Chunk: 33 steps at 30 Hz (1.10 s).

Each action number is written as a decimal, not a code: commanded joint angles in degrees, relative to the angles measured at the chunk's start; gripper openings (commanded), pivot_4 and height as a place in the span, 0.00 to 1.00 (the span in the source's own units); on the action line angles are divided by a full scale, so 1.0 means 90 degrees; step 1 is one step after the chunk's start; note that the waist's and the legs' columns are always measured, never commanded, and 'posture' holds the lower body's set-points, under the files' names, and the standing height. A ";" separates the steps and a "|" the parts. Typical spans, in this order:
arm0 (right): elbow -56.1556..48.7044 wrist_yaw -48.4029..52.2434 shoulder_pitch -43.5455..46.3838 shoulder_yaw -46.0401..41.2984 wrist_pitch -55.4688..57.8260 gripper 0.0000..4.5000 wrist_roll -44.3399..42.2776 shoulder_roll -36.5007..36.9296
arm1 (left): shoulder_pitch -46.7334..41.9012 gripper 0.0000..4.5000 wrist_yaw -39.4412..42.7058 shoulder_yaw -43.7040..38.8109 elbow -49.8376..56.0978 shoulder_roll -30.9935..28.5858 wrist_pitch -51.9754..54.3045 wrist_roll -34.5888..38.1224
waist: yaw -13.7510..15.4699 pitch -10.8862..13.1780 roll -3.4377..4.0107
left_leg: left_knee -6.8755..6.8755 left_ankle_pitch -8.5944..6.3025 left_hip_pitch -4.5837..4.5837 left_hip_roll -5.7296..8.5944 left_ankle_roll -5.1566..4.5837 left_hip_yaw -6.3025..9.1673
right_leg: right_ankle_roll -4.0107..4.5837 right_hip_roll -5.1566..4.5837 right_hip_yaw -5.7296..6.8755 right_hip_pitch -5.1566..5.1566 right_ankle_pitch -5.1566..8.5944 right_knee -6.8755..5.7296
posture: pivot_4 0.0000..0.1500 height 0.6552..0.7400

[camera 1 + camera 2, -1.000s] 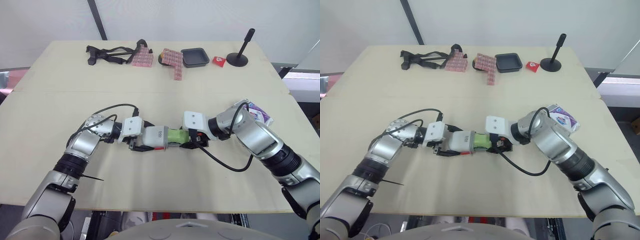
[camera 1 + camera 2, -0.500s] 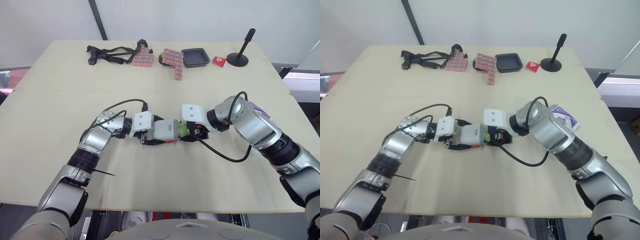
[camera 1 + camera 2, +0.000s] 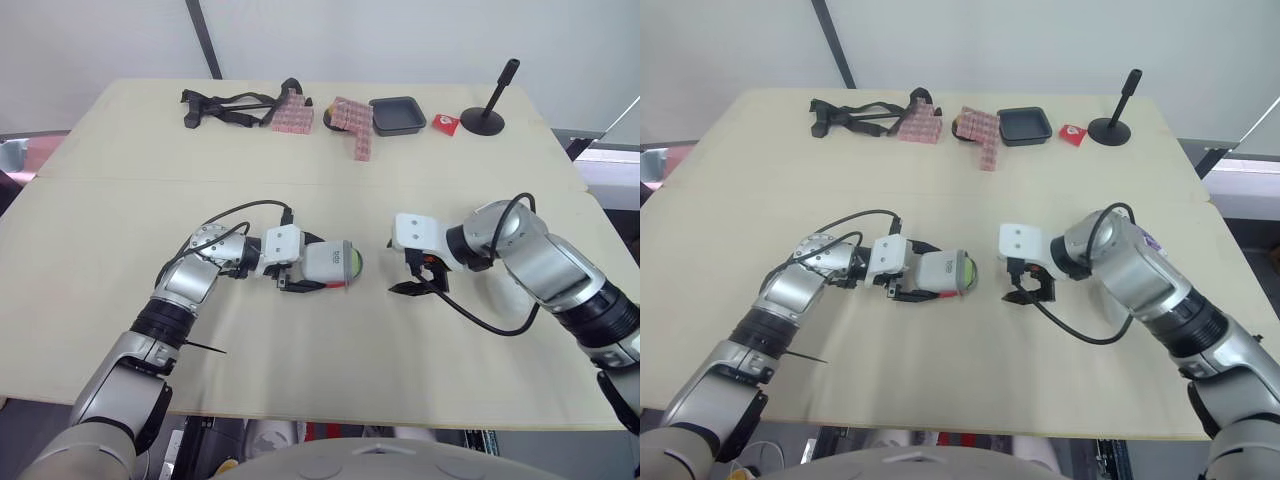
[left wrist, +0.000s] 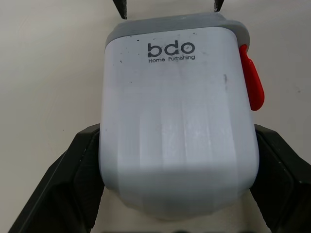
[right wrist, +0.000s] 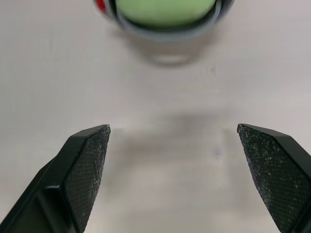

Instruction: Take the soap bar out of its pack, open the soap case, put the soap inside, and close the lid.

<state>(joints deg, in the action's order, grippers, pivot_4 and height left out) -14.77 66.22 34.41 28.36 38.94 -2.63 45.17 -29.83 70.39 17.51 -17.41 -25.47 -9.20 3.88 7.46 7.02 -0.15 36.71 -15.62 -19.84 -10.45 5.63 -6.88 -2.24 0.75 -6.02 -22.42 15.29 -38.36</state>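
Your right gripper (image 3: 422, 282) has pulled back to the right from the soap case (image 3: 328, 264) and now hangs released and empty just above the counter (image 3: 300, 380), a clear gap between them. The green soap (image 5: 165, 9) has stayed behind in the case's open mouth, so the insertion looks done and only closing the lid remains. Your left gripper (image 4: 177, 131) is still clenched on the case's sides, holding it level with the mouth facing right. Both forearms reach inward, low over the counter's near half.
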 commanded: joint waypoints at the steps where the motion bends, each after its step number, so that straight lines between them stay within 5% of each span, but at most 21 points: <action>1: 0.0061 -0.0223 0.0046 -0.0058 0.0094 0.94 0.0183 -0.0063 | -0.0109 0.77 0.0026 -0.0143 0.0182 -0.0059 -0.0063 0.0168 | -0.0019 0.0000 0.0000 | 0.0000 0.0000 0.0000 0.0000 0.0000 0.0000 | 0.0000 0.0000 -0.0001 0.0000 0.0000 0.0000 | 1.00 1.00; 14: -0.0202 -0.0200 0.0163 -0.0162 0.0594 0.01 -0.0073 -0.0348 | -0.0132 0.77 0.0050 -0.0204 0.0472 -0.0060 0.0182 0.0302 | -0.0004 0.0000 0.0000 | 0.0001 0.0000 -0.0002 0.0000 0.0000 0.0000 | 0.0000 -0.0001 0.0004 -0.0002 0.0000 -0.0001 | 1.00 1.00; 33: -0.0606 -0.0031 0.0838 0.0381 0.0794 0.01 -0.0080 -0.0712 | -0.0246 0.77 -0.0111 -0.0076 0.0250 0.0251 0.0135 0.0131 | 0.0001 0.0001 0.0001 | 0.0002 0.0001 -0.0002 -0.0001 -0.0001 -0.0001 | 0.0000 0.0000 0.0005 -0.0005 0.0000 -0.0006 | 1.00 1.00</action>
<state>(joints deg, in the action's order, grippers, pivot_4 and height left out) -17.49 65.48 40.91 32.41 46.85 -2.76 38.86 -30.82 69.89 17.01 -15.92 -23.43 -7.27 4.71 7.47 7.02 -0.13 36.73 -15.61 -19.86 -10.46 5.63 -6.89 -2.24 0.75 -5.97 -22.47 15.29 -38.42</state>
